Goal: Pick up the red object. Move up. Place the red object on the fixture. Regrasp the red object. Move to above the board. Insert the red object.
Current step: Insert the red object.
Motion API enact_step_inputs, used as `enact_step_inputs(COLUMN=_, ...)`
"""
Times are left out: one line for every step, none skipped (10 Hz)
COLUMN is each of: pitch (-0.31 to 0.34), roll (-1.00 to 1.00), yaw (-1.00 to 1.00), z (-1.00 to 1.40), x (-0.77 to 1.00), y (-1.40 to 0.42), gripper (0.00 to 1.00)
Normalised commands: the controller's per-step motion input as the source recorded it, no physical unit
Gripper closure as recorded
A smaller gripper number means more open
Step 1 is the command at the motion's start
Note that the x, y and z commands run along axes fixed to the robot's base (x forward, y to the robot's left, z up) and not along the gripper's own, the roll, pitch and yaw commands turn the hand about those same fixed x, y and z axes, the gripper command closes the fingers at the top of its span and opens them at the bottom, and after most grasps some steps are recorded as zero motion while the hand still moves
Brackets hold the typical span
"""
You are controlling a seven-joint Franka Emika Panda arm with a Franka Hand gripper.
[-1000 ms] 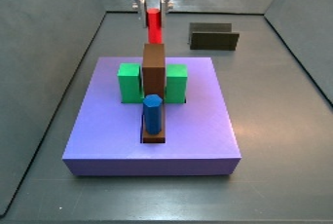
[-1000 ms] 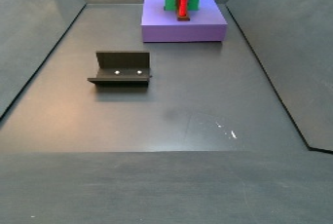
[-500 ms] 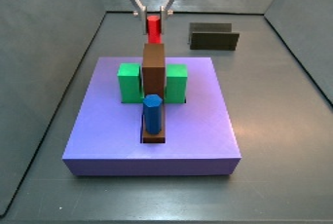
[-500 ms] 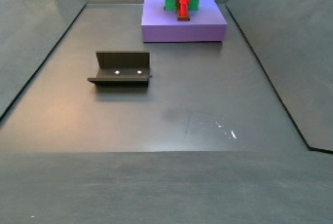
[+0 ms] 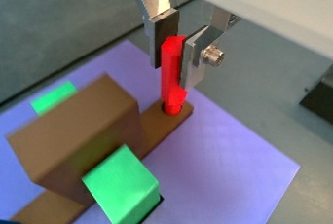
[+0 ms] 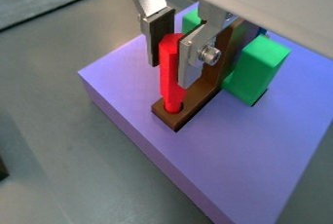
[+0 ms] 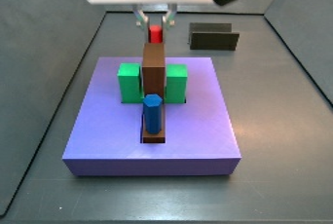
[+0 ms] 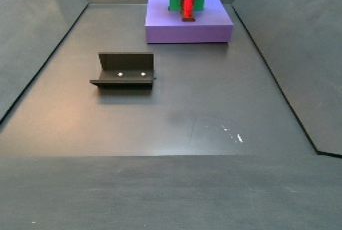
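The red object (image 5: 172,72) (thin, upright) stands gripped in the claw (image 5: 180,35) over the board (image 7: 196,130); the fixture (image 8: 124,70) sits well apart.

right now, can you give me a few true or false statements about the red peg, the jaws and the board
1. The red object stands upright with its lower end in the brown strip on the board. True.
2. The gripper hangs over the fixture. False: it is above the board, and the fixture stands apart on the floor.
3. The jaws stand on either side of the red object's upper part. True.
4. The blue peg is between the jaws. False: it stands free on the board, on the other side of the brown slab.
5. The red object lies flat on the floor. False: it is upright on the board.
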Motion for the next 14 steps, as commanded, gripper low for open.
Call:
enact_step_inputs(pitch=0.0, roll=0.03, yaw=0.0, z=-0.49, x=0.17, y=-0.05, gripper=1.0)
enact_step_inputs(pitch=0.0, roll=0.1, yaw=0.0, z=-0.51, x=0.21, y=0.0, gripper=1.0)
enact_step_inputs(pitch=0.051, roll=0.12, yaw=0.0, z=-0.36, x=0.24, y=0.04, gripper=1.0)
enact_step_inputs(pitch=0.166, roll=0.04, yaw=0.0, z=0.02, x=0.23, y=0.1, gripper=1.0)
enact_step_inputs(pitch=0.177, roll=0.03, yaw=0.0, z=0.18, x=0.1, y=0.1, gripper=1.0)
enact_step_inputs(pitch=0.15, roll=0.07, yaw=0.0, z=0.0, x=0.16, y=0.0, gripper=1.0)
enact_step_inputs(pitch=0.114, roll=0.09, yaw=0.0, z=0.0, x=0.15, y=-0.01, gripper=1.0)
enact_step_inputs(pitch=0.151, roll=0.08, yaw=0.0, z=0.15, x=0.18, y=-0.08, gripper=1.0)
enact_step_inputs(pitch=0.141, roll=0.11, yaw=0.0, z=0.2, x=0.1, y=-0.08, gripper=1.0)
enact_step_inputs(pitch=0.119, roll=0.19, yaw=0.02, z=0.15, x=0.0, y=-0.12, gripper=1.0)
enact_step_inputs(pitch=0.139, roll=0.26, yaw=0.03, z=0.11, x=0.07, y=-0.16, gripper=1.0)
enact_step_inputs(pitch=0.123, roll=0.3, yaw=0.02, z=0.0, x=0.04, y=-0.1, gripper=1.0)
enact_step_inputs(pitch=0.1, roll=0.31, yaw=0.01, z=0.0, x=0.04, y=-0.06, gripper=1.0)
enact_step_inputs(pitch=0.051, roll=0.25, yaw=0.0, z=-0.09, x=0.04, y=-0.02, gripper=1.0)
